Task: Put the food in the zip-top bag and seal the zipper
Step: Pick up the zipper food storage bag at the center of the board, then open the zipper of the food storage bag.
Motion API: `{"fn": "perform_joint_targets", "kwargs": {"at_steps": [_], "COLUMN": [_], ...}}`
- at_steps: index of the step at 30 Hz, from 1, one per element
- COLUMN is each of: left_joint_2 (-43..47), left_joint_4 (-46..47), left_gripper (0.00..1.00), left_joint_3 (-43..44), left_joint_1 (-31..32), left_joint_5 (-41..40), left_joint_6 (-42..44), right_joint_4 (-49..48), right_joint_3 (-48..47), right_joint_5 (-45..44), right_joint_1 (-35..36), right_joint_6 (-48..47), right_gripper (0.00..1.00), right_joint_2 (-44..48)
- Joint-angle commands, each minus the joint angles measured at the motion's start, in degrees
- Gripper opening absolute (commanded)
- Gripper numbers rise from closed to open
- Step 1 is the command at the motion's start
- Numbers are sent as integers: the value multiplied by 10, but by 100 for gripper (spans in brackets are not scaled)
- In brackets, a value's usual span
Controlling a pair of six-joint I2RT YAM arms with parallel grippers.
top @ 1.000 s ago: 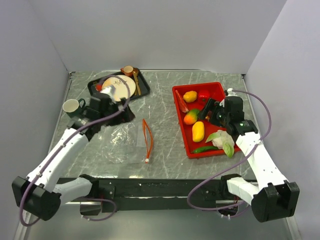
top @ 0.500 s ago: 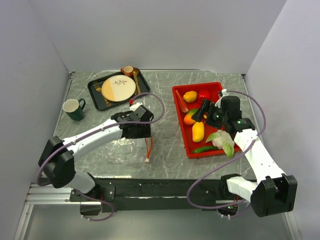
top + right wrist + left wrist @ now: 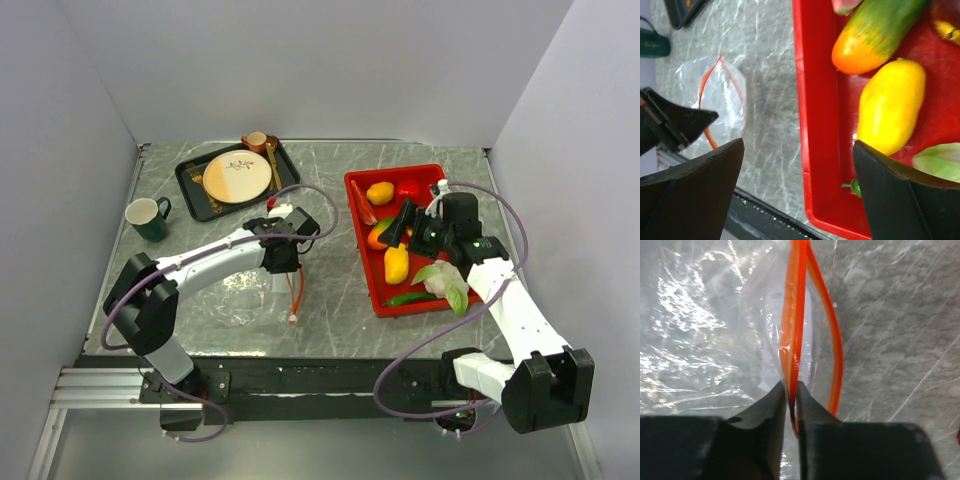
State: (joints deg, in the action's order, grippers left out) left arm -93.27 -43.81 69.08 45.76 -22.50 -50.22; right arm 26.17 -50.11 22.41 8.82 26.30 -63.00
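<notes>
The clear zip-top bag (image 3: 240, 295) lies flat on the marble table, its mouth to the right. My left gripper (image 3: 283, 262) is shut on one lip of the orange-red zipper (image 3: 795, 315), pinched between the black jaws of the left gripper (image 3: 791, 392); the other lip bows away to the right. The food lies in the red tray (image 3: 367, 270): yellow mango (image 3: 396, 263), red-green mango (image 3: 380, 236), orange (image 3: 380, 192), red pepper (image 3: 408, 189), cauliflower (image 3: 447, 280), green chili (image 3: 410, 298). My right gripper (image 3: 799, 145) hangs open over the tray's left rim, beside the yellow mango (image 3: 890, 112).
A black tray with a beige plate (image 3: 237, 176) and a brown cup (image 3: 256, 141) stands at the back left. A dark green mug (image 3: 148, 217) is at the left. The zipper's white slider (image 3: 293, 320) lies at the near end of the strip.
My left arm came down to the bag's mouth and its jaws closed on the zipper strip. The right gripper shifted slightly left over the tray, still open.
</notes>
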Motion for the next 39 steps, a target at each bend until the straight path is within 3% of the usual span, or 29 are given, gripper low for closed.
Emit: {"fn": "perform_joint_targets", "kwargs": {"at_steps": [1,3,4,6,13,20,32,35,36,37,39], "left_joint_2": [10,40,50,79,134,156,161,162,165,166,168], "left_joint_4": [-20,-22,-20,-15,-3,4,29,24,22,19,13], "left_gripper": [12,6,5,4,1,1,1,1,1,1,1], "left_joint_3": [44,45,42,36,11,-2,-13,-12,-13,-15,-17], "left_joint_1": [2,2,2,2,2,2,2,2,2,2,1], "left_joint_5": [-29,-35,-34,-27,-8,-6,7,3,-4,-7,-16], "left_joint_6": [-9,-8,-5,-1,7,8,9,9,8,6,-1], "right_joint_4": [-40,-74,-91,-131,-168,-237,-183,-175,-171,-166,-152], "right_joint_3": [7,13,18,17,-55,-96,-196,-199,-199,-201,-203], "right_joint_5": [65,101,133,146,113,112,51,17,2,-15,-74], "right_joint_1": [15,30,40,79,189,225,270,270,269,269,269], "right_joint_6": [1,17,36,55,90,119,84,75,73,67,61], "right_gripper": [78,63,51,38,58,59,64,39,21,12,0], "right_joint_2": [-8,-18,-22,-37,-139,-222,-335,-346,-346,-343,-340]}}
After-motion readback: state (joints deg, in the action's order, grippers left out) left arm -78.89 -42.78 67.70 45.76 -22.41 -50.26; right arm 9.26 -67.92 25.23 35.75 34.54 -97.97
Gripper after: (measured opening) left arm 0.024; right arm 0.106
